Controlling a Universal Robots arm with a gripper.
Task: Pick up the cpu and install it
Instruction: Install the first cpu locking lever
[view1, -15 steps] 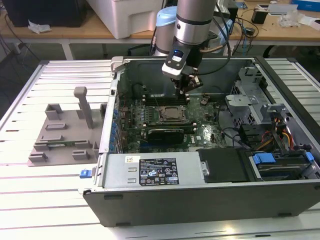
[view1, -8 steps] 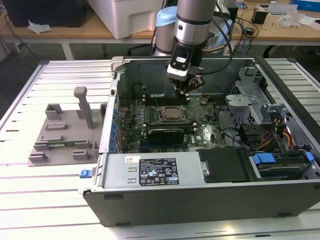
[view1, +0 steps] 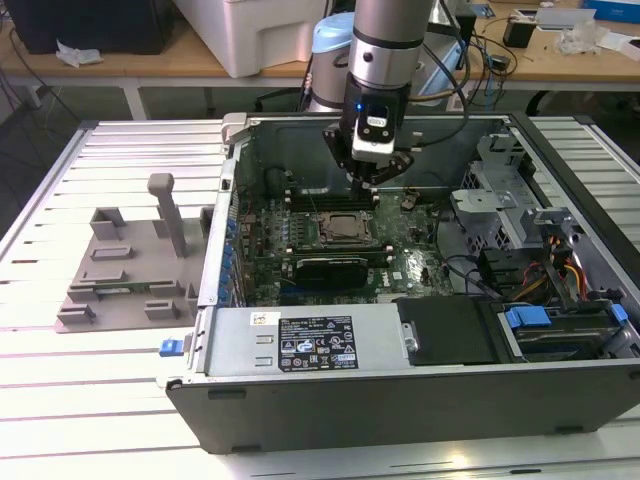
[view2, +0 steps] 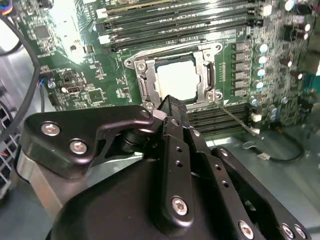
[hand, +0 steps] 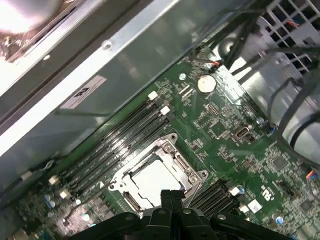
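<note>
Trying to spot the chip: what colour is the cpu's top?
The cpu is pale silvery-grey, glaring near white; clearest in the second wrist view.

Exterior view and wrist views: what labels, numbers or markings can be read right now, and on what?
Black label on the power supply: too small to read.
White sticker beside it: too small to read.
Pale sticker on the case wall, first wrist view: blurred, unreadable.
Printed marks on the motherboard: unreadable.
cpu top, second wrist view: washed out, no readable text.
</note>
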